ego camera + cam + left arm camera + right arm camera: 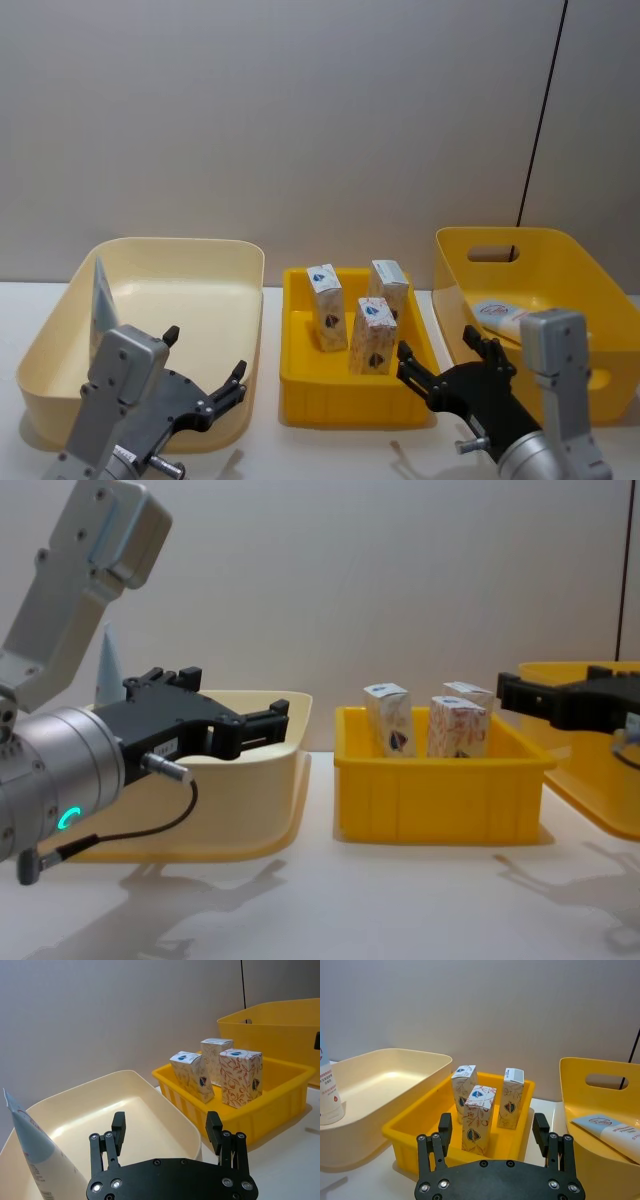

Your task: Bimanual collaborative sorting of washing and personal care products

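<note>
Three white cartons stand in the small yellow tray at the centre: one at the back left, one at the back right, one in front. A light-blue tube stands upright at the left side of the cream bin. Another tube lies in the big yellow bin on the right. My left gripper hovers open and empty over the cream bin's near right corner. In front of the tray's right end, my right gripper is open and empty.
The three containers sit in a row on a white table against a plain grey wall. Bare white table lies in front of the containers. A narrow gap separates the tray from each bin.
</note>
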Action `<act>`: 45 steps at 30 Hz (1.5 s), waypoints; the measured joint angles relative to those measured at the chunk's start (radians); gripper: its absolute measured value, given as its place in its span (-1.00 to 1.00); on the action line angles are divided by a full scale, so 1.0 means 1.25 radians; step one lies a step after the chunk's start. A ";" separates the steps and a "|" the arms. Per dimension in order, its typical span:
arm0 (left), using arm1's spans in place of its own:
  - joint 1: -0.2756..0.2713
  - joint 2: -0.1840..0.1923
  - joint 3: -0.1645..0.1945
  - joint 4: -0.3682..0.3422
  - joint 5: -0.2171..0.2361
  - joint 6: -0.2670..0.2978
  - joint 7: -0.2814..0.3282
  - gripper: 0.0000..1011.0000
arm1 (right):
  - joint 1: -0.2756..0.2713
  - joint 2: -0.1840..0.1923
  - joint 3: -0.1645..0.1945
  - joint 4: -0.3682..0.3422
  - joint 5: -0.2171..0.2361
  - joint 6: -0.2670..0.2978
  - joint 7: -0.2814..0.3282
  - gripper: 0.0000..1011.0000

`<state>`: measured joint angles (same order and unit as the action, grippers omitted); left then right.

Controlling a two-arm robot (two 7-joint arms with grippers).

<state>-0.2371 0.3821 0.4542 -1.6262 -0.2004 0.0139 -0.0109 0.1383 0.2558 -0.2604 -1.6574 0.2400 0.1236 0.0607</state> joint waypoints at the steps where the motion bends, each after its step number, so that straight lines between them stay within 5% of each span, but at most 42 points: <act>1: 0.000 0.000 0.000 0.000 0.000 0.000 0.000 0.98 | 0.004 -0.002 -0.001 0.003 -0.001 0.003 -0.001 0.98; 16: 0.000 0.000 0.000 0.000 0.000 0.000 0.000 0.98 | 0.087 -0.048 -0.017 0.092 -0.029 0.046 -0.021 0.98; 45: 0.000 0.000 0.000 0.000 0.000 0.000 0.000 0.98 | 0.217 -0.135 -0.044 0.288 -0.085 0.050 -0.059 0.97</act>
<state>-0.2371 0.3821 0.4542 -1.6262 -0.2004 0.0138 -0.0109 0.4091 0.0869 -0.3153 -1.2974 0.1334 0.1863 -0.0124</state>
